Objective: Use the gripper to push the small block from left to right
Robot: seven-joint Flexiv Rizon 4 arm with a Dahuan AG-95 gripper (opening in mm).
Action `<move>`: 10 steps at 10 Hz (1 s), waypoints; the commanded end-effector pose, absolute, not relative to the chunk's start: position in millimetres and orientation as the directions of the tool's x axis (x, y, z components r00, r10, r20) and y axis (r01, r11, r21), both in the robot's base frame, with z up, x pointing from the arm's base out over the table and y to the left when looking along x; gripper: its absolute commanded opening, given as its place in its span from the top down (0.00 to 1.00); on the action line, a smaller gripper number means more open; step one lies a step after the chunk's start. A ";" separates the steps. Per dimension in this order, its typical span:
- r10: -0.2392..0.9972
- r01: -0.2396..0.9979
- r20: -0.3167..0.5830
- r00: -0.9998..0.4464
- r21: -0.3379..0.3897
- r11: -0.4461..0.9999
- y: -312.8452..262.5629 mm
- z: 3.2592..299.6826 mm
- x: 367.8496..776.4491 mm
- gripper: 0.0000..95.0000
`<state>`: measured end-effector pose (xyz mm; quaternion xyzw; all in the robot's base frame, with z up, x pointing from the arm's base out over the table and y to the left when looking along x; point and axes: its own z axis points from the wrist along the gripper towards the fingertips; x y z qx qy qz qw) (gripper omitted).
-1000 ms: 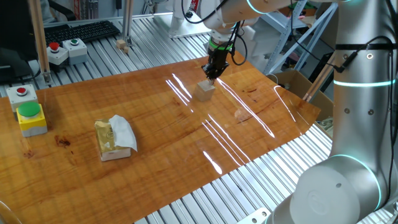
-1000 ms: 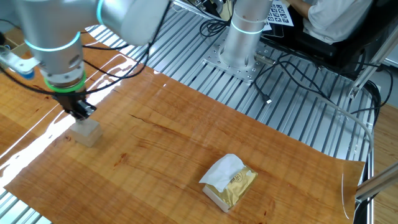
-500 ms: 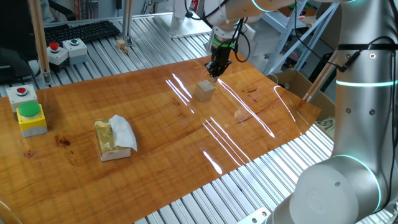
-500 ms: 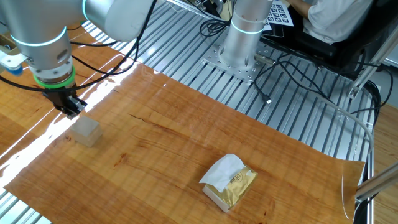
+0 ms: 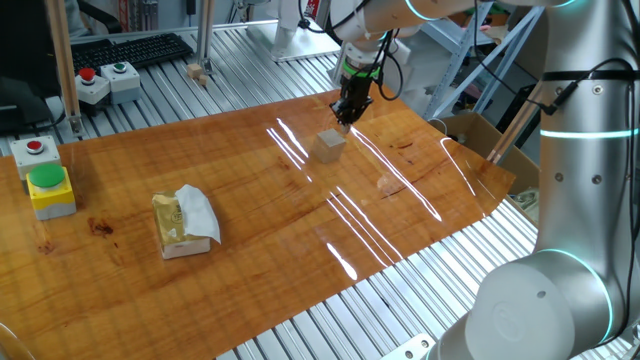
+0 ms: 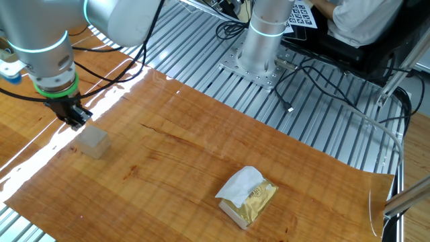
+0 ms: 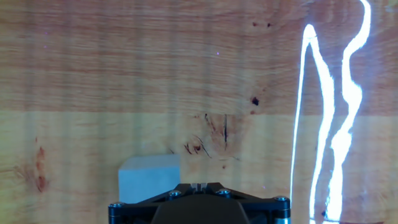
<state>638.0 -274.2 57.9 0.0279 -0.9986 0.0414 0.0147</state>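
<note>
The small block point(image 5: 329, 145) is a pale beige wooden cube resting on the wooden table top point(image 5: 250, 230). It also shows in the other fixed view point(image 6: 92, 142) and in the hand view point(image 7: 149, 178), where it looks pale blue-grey at the bottom edge. My gripper point(image 5: 343, 116) is shut and empty. It hangs just above and behind the block, apart from it. In the other fixed view the gripper point(image 6: 77, 121) is a little up and left of the block. In the hand view the gripper point(image 7: 198, 185) shows its closed fingertips beside the block's right side.
A yellowish box with white tissue point(image 5: 184, 222) lies on the left part of the table. A yellow box with a green button point(image 5: 49, 189) and button boxes point(image 5: 107, 80) stand at the far left. Two tiny tan cubes point(image 5: 196, 71) sit on the metal slats behind.
My gripper has moved a little sideways at the same height. The block has stayed in place over the last half second.
</note>
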 end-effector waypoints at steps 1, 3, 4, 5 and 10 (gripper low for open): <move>-0.054 -0.057 0.031 -0.998 -0.082 0.995 -273.8 54.8 637.7 1.00; -0.052 -0.055 0.031 -0.998 -0.078 0.995 -272.6 48.7 636.6 1.00; -0.050 -0.051 0.027 -0.998 -0.072 0.996 -271.8 45.3 635.8 1.00; -0.049 -0.051 0.027 -0.998 -0.073 0.996 -270.9 41.2 635.3 1.00; -0.039 -0.040 0.021 -0.999 -0.058 0.998 -268.6 29.2 637.1 1.00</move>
